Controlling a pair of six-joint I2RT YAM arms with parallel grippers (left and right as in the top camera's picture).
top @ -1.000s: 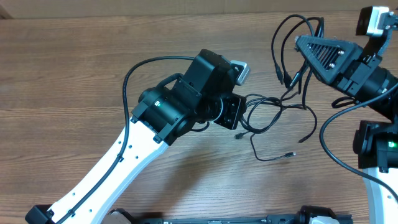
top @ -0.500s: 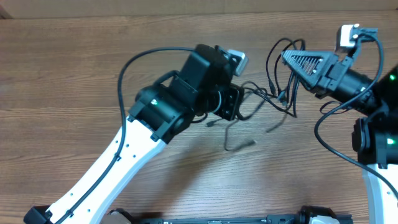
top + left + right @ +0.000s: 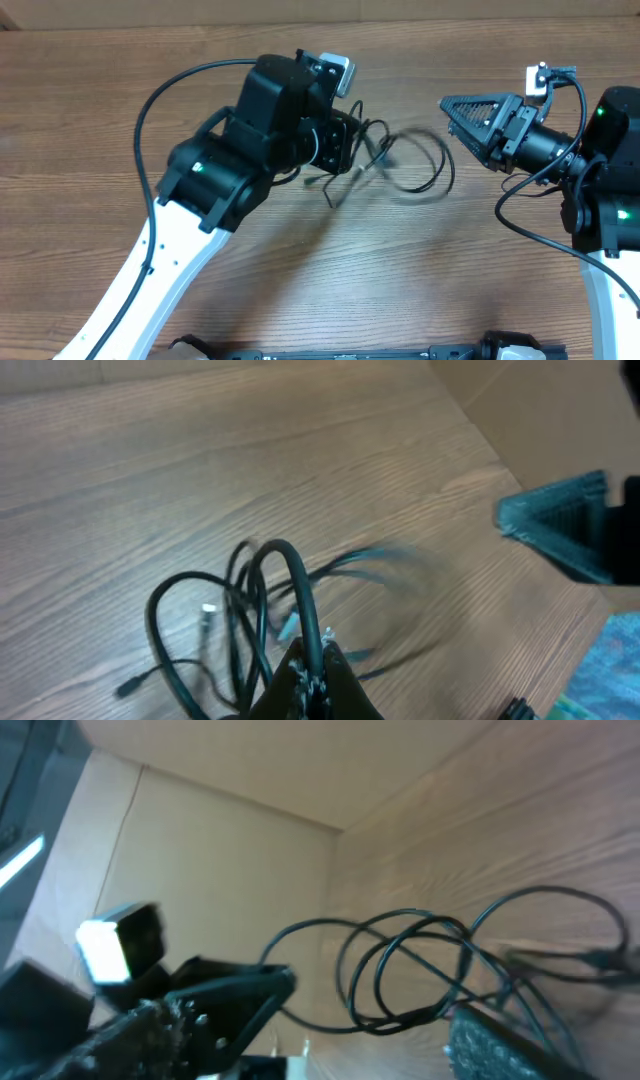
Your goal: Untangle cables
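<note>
Cables (image 3: 298, 575): thin, black, looping cords

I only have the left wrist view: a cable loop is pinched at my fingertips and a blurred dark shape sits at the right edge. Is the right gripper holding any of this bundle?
Observer: No. In the overhead view the right gripper sits apart from the cables, with a visible gap between its tip and the nearest loop.
Operator: Are its jaws open or shut?
Observer: Open. The right wrist view shows its fingers spread wide with nothing gripped between them; the cable loops lie farther out, beyond the fingertips.
</note>
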